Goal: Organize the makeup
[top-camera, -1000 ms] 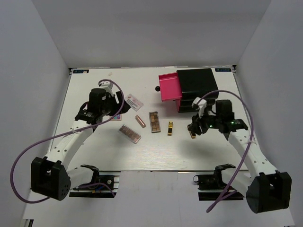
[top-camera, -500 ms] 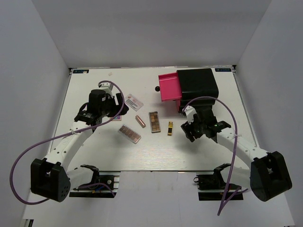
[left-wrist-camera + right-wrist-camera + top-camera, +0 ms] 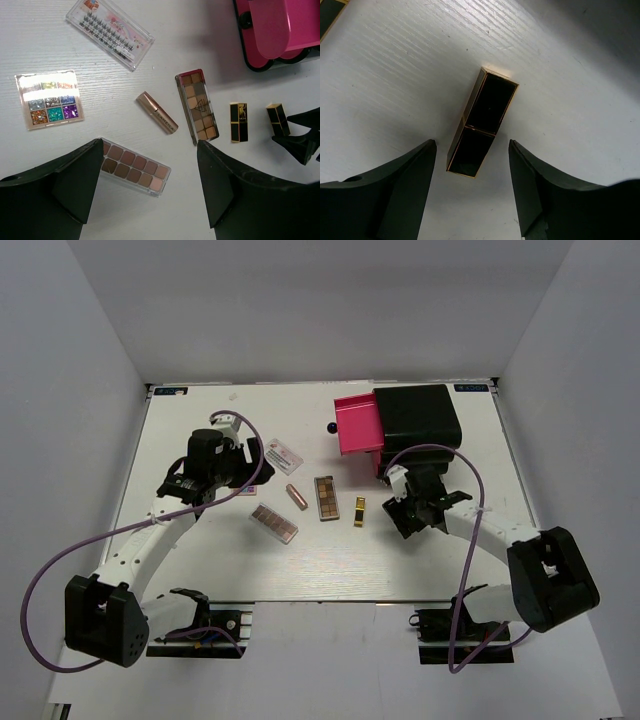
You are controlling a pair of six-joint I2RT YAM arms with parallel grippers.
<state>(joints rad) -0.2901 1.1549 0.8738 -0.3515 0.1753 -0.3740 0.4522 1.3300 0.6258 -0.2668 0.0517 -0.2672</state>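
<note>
Clearly the right hand (image 3: 472, 150) is lined up for a pick. Its fingers stand spread on either side of a lipstick (image 3: 482, 120), which lies flat on the desk (image 3: 395, 75) with a gap at each side, so nothing is pinched yet. The lipstick is near the black box (image 3: 418, 418), whose pink drawer (image 3: 358, 425) is pulled out, likely to receive it. The left hand (image 3: 150, 145) hangs spread and empty above a brown palette (image 3: 135, 167), probably waiting its turn.
</note>
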